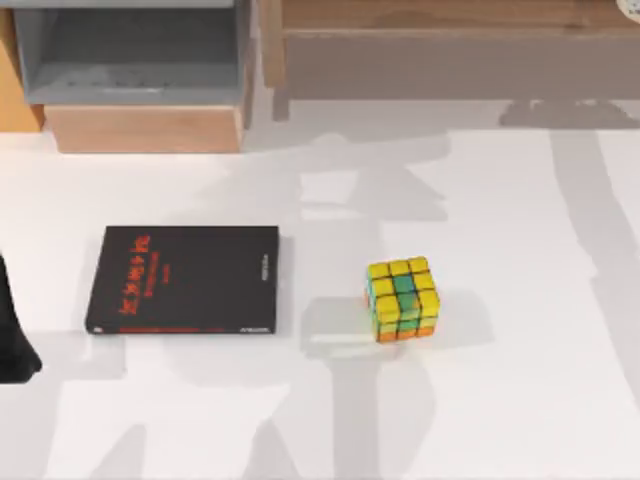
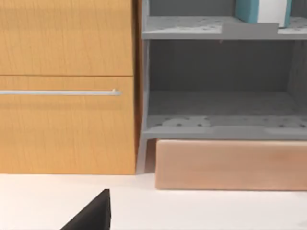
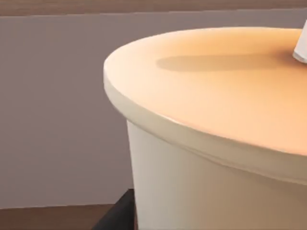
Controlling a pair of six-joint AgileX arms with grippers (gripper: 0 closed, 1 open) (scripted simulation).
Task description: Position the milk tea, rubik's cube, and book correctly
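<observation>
Surface: white table [image 1: 520,400]
Books: one, black [image 1: 185,280]
Cubes: one rubik's cube [image 1: 402,298]
Milk tea: one cup [image 3: 216,158], close before right wrist camera
Claws: openness cannot tell

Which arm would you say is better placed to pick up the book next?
Probably left: the book lies on the table's left side, close to the left arm at that edge; the rubik's cube sits further right.

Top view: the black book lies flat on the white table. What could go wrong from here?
1. The thin black book with red characters lies flat on the white table, so a tool may push it instead of lifting it.
2. The white milk tea cup with a cream lid sits very near the right wrist camera; a careless move might tip it.
</observation>
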